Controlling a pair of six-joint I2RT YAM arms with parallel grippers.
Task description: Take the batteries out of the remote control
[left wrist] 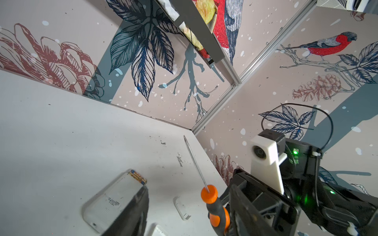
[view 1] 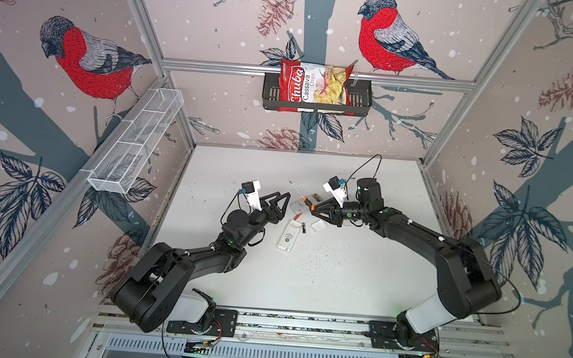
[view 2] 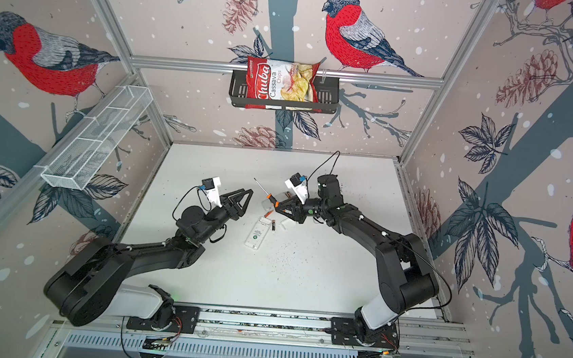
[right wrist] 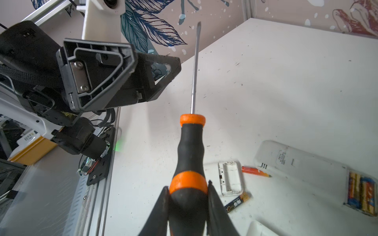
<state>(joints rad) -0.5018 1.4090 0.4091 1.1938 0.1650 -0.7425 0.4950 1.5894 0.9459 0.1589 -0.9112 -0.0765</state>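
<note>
**A:** Batteries, location?

**B:** Two seated batteries point(right wrist: 360, 190) lie side by side in the open compartment of a white remote point(right wrist: 302, 163), at the lower right of the right wrist view. One loose battery point(view 1: 303, 228), dark with a gold end, lies on the surface point(view 1: 322, 278) near mid-frame in a top view. It is just beside the open end of a second remote point(view 1: 288, 239).

**A:** Tools?

**B:** The right tool point(right wrist: 188, 187) is clamped on the black-and-orange handle of a screwdriver point(right wrist: 191, 143), whose shaft points toward the top of the frame. The left tool point(view 1: 285, 198) has its jaws apart with nothing between them, left of the screwdriver in both top views.

**A:** Other items?

**B:** A detached white cover point(view 1: 318, 226) lies right of the loose battery. A chip bag point(view 1: 314, 83) sits in a black basket point(view 1: 361, 99) at upper centre. A white wire basket point(view 1: 136, 142) is at upper left.
</note>
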